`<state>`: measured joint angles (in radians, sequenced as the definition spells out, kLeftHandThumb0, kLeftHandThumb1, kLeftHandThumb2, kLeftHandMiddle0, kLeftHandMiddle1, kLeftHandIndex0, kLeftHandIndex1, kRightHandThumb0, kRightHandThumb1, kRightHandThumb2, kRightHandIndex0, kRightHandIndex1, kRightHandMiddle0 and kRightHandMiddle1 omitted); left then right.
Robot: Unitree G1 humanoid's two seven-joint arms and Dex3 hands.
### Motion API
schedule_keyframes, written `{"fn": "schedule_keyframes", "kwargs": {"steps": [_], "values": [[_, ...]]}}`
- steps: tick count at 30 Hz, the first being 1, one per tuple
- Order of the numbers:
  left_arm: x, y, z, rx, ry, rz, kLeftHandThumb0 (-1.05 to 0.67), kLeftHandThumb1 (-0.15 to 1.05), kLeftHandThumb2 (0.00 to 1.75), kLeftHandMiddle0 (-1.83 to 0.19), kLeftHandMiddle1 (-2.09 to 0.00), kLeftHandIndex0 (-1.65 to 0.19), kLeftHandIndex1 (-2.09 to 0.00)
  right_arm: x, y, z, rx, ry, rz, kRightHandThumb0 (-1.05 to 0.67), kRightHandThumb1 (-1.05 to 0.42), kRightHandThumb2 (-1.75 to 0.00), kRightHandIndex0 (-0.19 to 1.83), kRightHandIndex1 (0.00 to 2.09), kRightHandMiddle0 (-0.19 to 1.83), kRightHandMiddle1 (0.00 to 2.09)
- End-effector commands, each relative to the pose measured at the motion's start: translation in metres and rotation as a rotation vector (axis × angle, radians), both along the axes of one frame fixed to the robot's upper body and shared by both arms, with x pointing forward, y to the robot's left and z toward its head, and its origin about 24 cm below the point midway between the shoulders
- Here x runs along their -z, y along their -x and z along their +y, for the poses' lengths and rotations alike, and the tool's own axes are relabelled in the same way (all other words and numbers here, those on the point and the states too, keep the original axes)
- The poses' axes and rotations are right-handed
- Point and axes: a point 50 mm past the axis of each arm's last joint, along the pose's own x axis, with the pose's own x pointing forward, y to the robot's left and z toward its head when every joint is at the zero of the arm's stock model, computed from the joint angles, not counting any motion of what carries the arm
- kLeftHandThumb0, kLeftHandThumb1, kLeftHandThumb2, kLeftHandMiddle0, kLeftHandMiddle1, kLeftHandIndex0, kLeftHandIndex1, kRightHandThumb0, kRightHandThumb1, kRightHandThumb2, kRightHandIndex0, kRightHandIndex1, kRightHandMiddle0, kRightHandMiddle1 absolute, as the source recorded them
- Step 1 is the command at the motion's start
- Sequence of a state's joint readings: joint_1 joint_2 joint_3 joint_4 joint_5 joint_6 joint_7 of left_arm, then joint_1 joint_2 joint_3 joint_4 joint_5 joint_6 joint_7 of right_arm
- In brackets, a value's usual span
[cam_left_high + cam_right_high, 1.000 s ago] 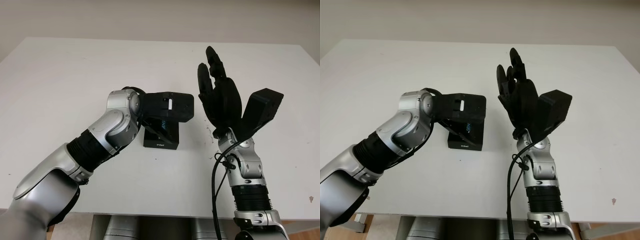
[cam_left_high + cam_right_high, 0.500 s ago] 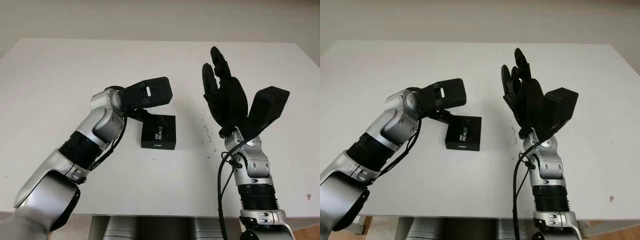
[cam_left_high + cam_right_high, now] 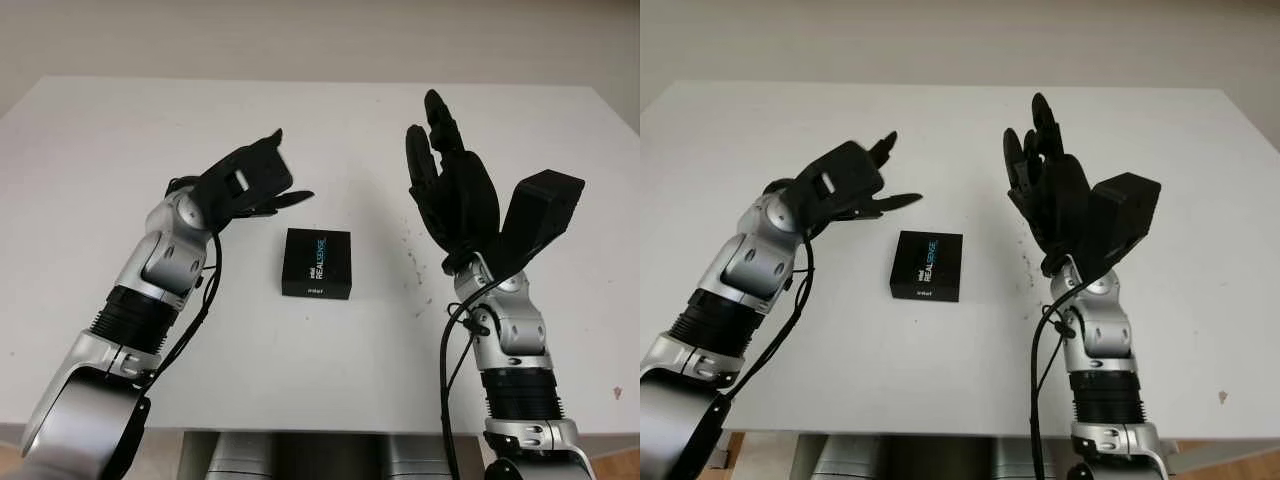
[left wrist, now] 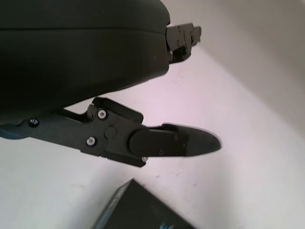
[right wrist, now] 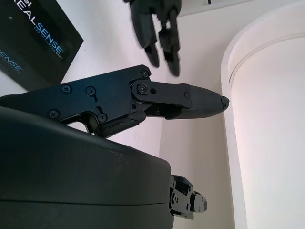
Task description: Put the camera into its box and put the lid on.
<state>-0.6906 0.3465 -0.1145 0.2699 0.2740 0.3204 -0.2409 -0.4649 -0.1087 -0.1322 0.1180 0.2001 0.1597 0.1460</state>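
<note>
A black camera box (image 3: 317, 262) with its lid on and "RealSense" printed on top lies flat near the middle of the white table (image 3: 120, 130). My left hand (image 3: 270, 180) is open and raised just left of and behind the box, apart from it. My right hand (image 3: 440, 150) is open and held upright to the right of the box, palm towards it. In the left wrist view a corner of the box (image 4: 138, 210) lies below one of the fingers (image 4: 176, 143). The right wrist view has the box (image 5: 33, 47) and the left hand (image 5: 157, 28) beyond its own finger.
The table's front edge (image 3: 330, 425) runs well below the box, and its far edge (image 3: 320, 82) meets a pale wall. A few small dark specks (image 3: 412, 258) mark the surface between the box and my right arm.
My left hand has come off the top of the box and drawn back up and to the left, uncovering the closed lid. The right hand has barely moved.
</note>
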Motion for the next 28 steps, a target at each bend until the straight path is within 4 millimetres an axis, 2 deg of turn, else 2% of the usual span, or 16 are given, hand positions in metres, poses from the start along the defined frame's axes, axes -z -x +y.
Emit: {"fn": "schedule_keyframes", "kwargs": {"steps": [1, 4, 8, 12, 16, 28], "values": [[-0.003, 0.005, 0.008, -0.018, 0.125, -0.078, -0.69, 1.05, 0.45, 0.19, -0.01, 0.19, 0.0, -0.001, 0.002, -0.003, 0.008, 0.025, -0.002, -0.63, -1.05, -0.5, -0.19, 0.01, -0.17, 0.1], [-0.003, 0.014, 0.018, -0.014, 0.301, -0.172, -0.67, 1.05, 0.49, 0.18, -0.03, 0.18, -0.01, 0.001, 0.002, -0.004, 0.016, 0.038, 0.017, -0.62, -1.05, -0.48, -0.19, 0.01, -0.17, 0.09], [-0.006, 0.022, 0.029, 0.017, 0.577, -0.265, -0.68, 1.05, 0.45, 0.19, 0.0, 0.19, 0.0, 0.002, 0.001, -0.006, 0.012, 0.039, 0.022, -0.61, -1.05, -0.48, -0.19, 0.0, -0.19, 0.06], [-0.009, 0.028, 0.035, 0.016, 0.711, -0.342, -0.69, 1.05, 0.5, 0.19, 0.0, 0.19, 0.0, 0.004, 0.0, -0.007, 0.012, 0.026, 0.022, -0.64, -1.05, -0.48, -0.19, 0.0, -0.19, 0.03], [-0.01, 0.031, 0.039, 0.001, 0.77, -0.371, -0.71, 1.05, 0.56, 0.19, 0.0, 0.19, 0.0, 0.006, -0.001, -0.007, 0.013, 0.018, 0.026, -0.65, -1.05, -0.49, -0.19, 0.0, -0.19, 0.0], [0.004, 0.036, 0.038, -0.033, 0.86, -0.348, -0.7, 1.05, 0.51, 0.19, -0.01, 0.19, 0.0, 0.003, 0.001, -0.011, 0.02, 0.028, 0.035, -0.64, -1.05, -0.49, -0.19, 0.0, -0.19, 0.0]]}}
